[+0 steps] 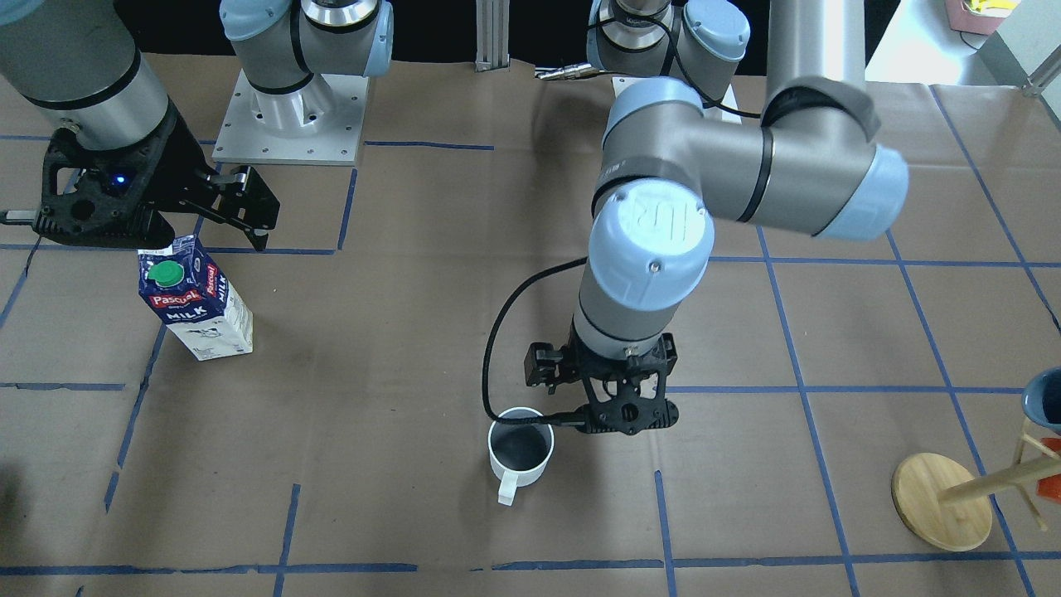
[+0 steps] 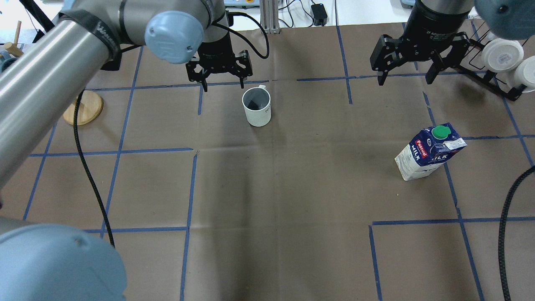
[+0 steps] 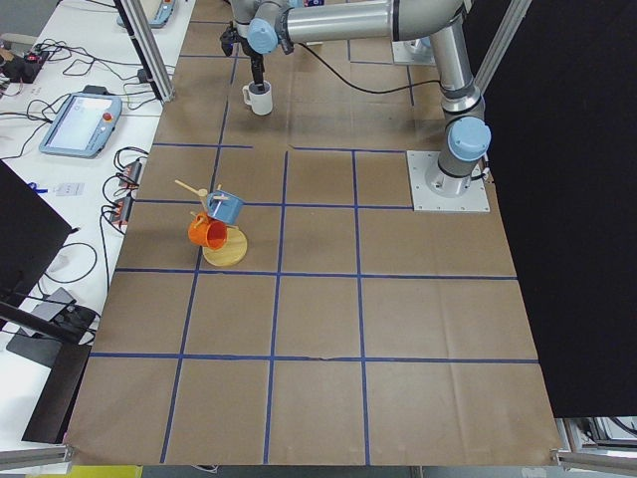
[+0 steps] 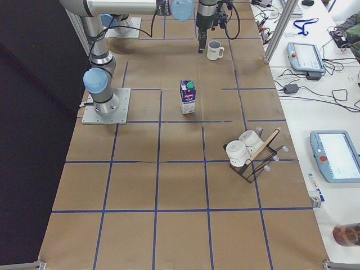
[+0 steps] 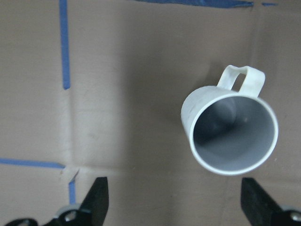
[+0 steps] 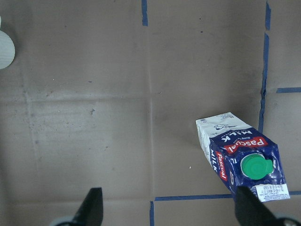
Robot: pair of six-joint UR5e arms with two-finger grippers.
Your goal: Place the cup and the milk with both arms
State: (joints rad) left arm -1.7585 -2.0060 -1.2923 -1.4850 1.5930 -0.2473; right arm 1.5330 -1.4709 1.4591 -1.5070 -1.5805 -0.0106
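The cup (image 2: 256,107), a white mug with a dark grey inside, stands upright on the brown paper with its handle pointing away from the robot. My left gripper (image 2: 220,81) is open and empty, hovering just beside the cup on its left. In the left wrist view the cup (image 5: 230,134) lies ahead of the open fingers (image 5: 96,200), nearer the right one. The milk (image 2: 428,151), a blue and white carton with a green cap, stands at the right. My right gripper (image 2: 405,77) is open and empty, above and beyond the milk (image 6: 240,157). In the front-facing view the cup (image 1: 520,452) and milk (image 1: 197,298) stand far apart.
A wooden mug tree (image 3: 219,231) with a blue and an orange mug stands at the table's left end. A black wire rack (image 4: 250,154) with white cups stands at the far right. A black cable (image 2: 90,175) hangs over the table's left half.
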